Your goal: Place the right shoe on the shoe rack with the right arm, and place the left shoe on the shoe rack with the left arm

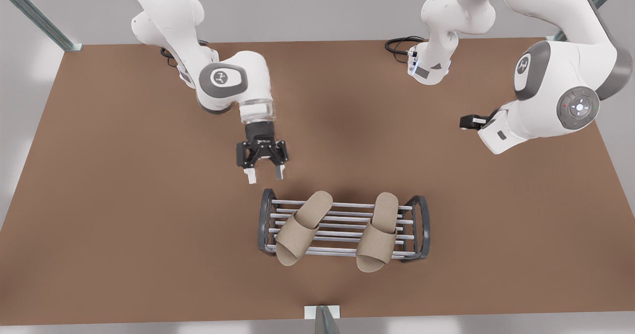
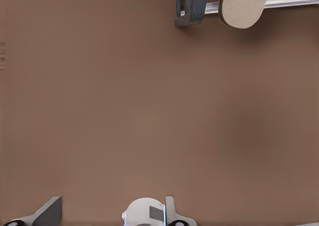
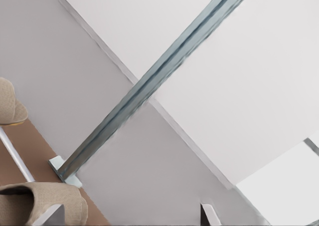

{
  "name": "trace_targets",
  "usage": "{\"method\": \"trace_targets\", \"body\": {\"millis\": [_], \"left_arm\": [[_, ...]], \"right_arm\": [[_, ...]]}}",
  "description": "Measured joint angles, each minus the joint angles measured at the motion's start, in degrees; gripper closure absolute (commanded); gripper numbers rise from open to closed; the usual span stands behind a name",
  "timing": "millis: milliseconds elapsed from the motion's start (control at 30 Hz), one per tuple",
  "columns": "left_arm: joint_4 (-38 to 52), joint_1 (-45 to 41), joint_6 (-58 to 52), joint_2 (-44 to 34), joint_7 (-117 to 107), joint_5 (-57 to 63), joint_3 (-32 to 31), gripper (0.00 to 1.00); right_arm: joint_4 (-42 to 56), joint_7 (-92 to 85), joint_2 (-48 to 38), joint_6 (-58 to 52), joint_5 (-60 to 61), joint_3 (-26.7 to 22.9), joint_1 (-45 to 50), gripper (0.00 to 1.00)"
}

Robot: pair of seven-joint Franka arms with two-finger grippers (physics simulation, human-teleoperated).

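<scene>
A metal post (image 1: 322,319) is standing at the near edge of the brown tabletop (image 1: 124,200) in the front view. Just beyond it the shoe rack (image 1: 421,225) is sitting on the tabletop, carrying two beige slippers across its silver bars. The tilted slipper (image 1: 302,227) is lying toward the front view's left end, and the straighter slipper (image 1: 379,232) toward the right end. Both toes are overhanging the near bar. The left pincer (image 1: 265,174) is hanging released above the tabletop, just behind the rack's left end and apart from it, grasping nothing. The right pincer (image 1: 471,121) is waiting well apart on the front view's right, pointing sideways. Whether it is released or clenched, I cannot tell.

In the left wrist view, the fingertips (image 2: 47,211) are spreading wide over bare tabletop, with the rack's dark end and one slipper heel lying far off.

In the right wrist view, a grey strut (image 3: 149,86) is crossing pale walls (image 3: 224,61), and both slippers are showing at the frame's edge.
</scene>
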Motion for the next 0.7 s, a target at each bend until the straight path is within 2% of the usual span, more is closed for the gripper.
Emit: {"method": "trace_targets", "body": {"millis": [67,100,167,233,300,333,367,400,433,500,567,700], "left_arm": [[0.0,0.0,-0.01,0.05,0.0,0.0,0.0,0.0],[0.0,0.0,0.0,0.15,-0.01,0.02,0.0,0.0],[0.54,0.02,0.06,0.53,-0.01,0.05,0.0,0.0],[0.79,0.04,0.12,0.72,-0.01,0.47,0.0,0.0],[0.91,0.07,0.2,0.85,-0.01,1.59,-0.02,0.0],[1.34,0.1,0.24,1.13,-0.02,1.98,-0.01,0.0],[2.7,0.13,0.38,1.87,-0.14,2.24,0.0,0.0],[3.82,0.09,0.93,2.29,-0.38,2.42,0.02,0.0],[4.6,0.13,1.98,2.62,-0.64,2.52,0.06,0.0],[5.22,0.25,4.54,4.23,-1.11,2.58,0.08,0.0],[5.39,0.25,6.47,4.77,-1.52,2.6,0.08,0.0],[5.48,0.27,8.92,5.92,-2.24,2.63,0.05,0.0]], "right_arm": [[5.68,-7.79,-2.24,-10.52,33.34,-3.47,-3.09,0.0],[7.0,-11.47,-2.52,-15.83,45.34,-5.18,-6.98,0.0],[5.26,-18.14,-3.47,-25.86,62.24,-7.2,-18.29,0.0],[3.22,-23.89,-3.84,-33.38,72.14,-8.42,-29.97,0.0],[3.96,-28.91,-2.27,-38.7,77.84,-8.75,-38.3,0.0],[4.58,-31.23,-1.52,-40.76,79.7,-8.73,-39.14,0.0],[5.05,-33.43,-0.95,-42.49,81.09,-8.47,-37.38,0.0],[5.3,-35.52,-0.65,-43.96,82.14,-6.16,-35.36,0.0],[5.48,-37.47,-0.44,-45.19,82.9,-1.73,-34.33,0.0],[6.25,-41.06,0.34,-47.11,83.79,2.11,-29.21,0.0],[9.13,-44.28,3.06,-48.66,84.42,3.07,-28.43,0.0],[13.72,-49.67,2.58,-51.36,84.05,3.23,-32.44,0.0]]}}
